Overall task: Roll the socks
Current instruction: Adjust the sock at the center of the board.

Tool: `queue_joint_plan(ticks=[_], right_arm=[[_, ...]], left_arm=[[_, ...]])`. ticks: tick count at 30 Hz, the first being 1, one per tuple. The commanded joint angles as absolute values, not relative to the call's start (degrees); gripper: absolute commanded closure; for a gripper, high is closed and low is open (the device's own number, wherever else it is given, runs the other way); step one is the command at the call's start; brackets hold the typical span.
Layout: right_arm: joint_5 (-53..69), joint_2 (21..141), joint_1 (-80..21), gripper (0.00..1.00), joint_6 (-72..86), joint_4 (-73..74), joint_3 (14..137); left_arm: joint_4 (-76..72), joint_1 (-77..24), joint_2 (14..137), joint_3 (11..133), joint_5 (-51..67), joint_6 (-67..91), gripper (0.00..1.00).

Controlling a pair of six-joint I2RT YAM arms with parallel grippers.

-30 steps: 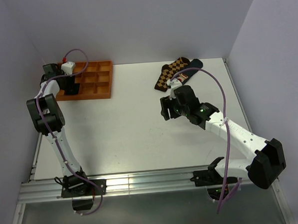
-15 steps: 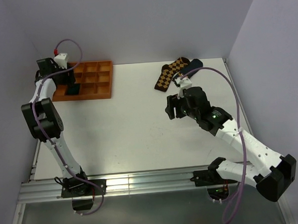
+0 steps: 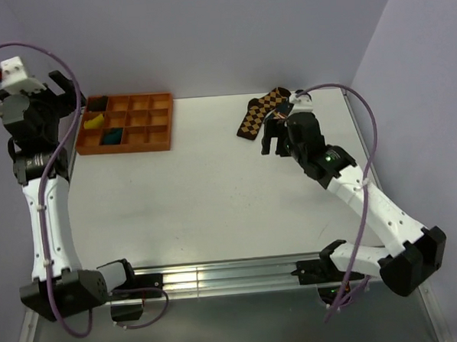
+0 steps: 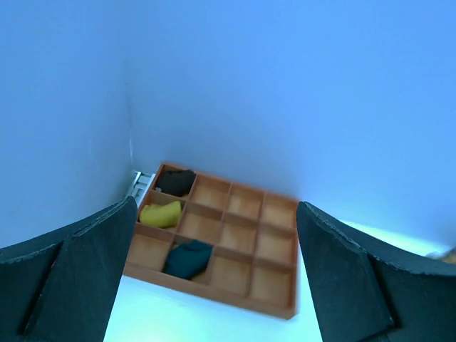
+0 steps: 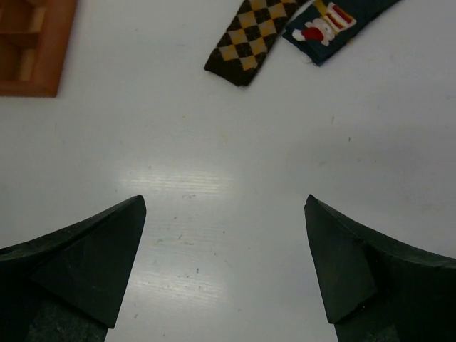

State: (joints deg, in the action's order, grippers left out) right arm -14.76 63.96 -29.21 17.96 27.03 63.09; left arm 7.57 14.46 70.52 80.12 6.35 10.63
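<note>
Since a second ago the left arm [image 3: 42, 204] has lifted high out of the orange tray [image 3: 124, 149], its left gripper [image 4: 216, 206] now spread wide and empty. The right gripper [image 5: 225, 199], also wide and holding nothing, has moved toward the far right of the table [image 3: 199, 195]. I judge that one sock was just put away and the other is next. The rolled sock [image 4: 187, 258] is a small dark teal bundle in the tray's near row, second compartment from the left, while the flat sock [image 5: 328, 25], teal with a red-and-white cartoon patch, lies unrolled just beside a brown argyle sock [image 5: 249, 39].
</note>
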Motion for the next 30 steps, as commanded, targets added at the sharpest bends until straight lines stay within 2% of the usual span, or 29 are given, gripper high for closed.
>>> queue_joint_plan(ticks=[1, 3, 4, 5, 7, 10, 13, 14, 17, 21, 30], right_arm=[[-15.7, 70.5, -23.5, 0.00, 21.9, 25.2, 67.0], [-12.9, 74.5, -20.5, 0.04, 22.3, 25.0, 70.4], [-12.4, 79.0, -17.8, 0.06, 22.4, 25.5, 71.9], [-10.7, 81.4, -16.3, 0.11, 22.4, 25.5, 73.5], [-9.0, 88.5, -12.6, 0.15, 22.4, 26.7, 79.0], [-7.3, 97.4, -9.2, 0.32, 22.4, 25.8, 86.2], [-7.6, 107.1, -8.0, 0.38, 22.0, 28.2, 95.8], [-7.4, 109.7, -7.4, 0.44, 21.7, 29.1, 98.6], [-6.3, 118.0, -6.6, 0.45, 20.8, 30.1, 108.6], [-4.1, 126.4, -5.6, 0.50, 21.1, 30.4, 115.4], [6.0, 134.2, -4.4, 0.53, 23.5, 27.5, 115.6]], left_arm=[[17.8, 12.3, 66.7, 78.8, -7.5, 23.2, 0.01], [20.6, 10.8, 63.2, 76.6, -9.4, 24.3, 0.01], [21.8, 7.9, 61.9, 75.8, -14.4, 24.9, 0.01], [23.2, 6.2, 60.5, 73.6, -16.2, 24.4, 0.01], [24.4, 0.9, 56.4, 71.6, -19.0, 24.7, 0.01], [25.1, -4.3, 51.3, 66.2, -20.5, 24.3, 0.00], [25.0, -7.4, 47.4, 62.7, -19.4, 24.9, 0.01], [24.8, -7.8, 46.6, 60.1, -19.2, 24.8, 0.01], [24.5, -9.5, 43.0, 55.4, -19.8, 25.7, 0.02], [25.1, -10.0, 41.0, 52.1, -19.1, 25.8, 0.02], [25.8, -11.1, 40.7, 50.4, -17.8, 25.8, 0.03]])
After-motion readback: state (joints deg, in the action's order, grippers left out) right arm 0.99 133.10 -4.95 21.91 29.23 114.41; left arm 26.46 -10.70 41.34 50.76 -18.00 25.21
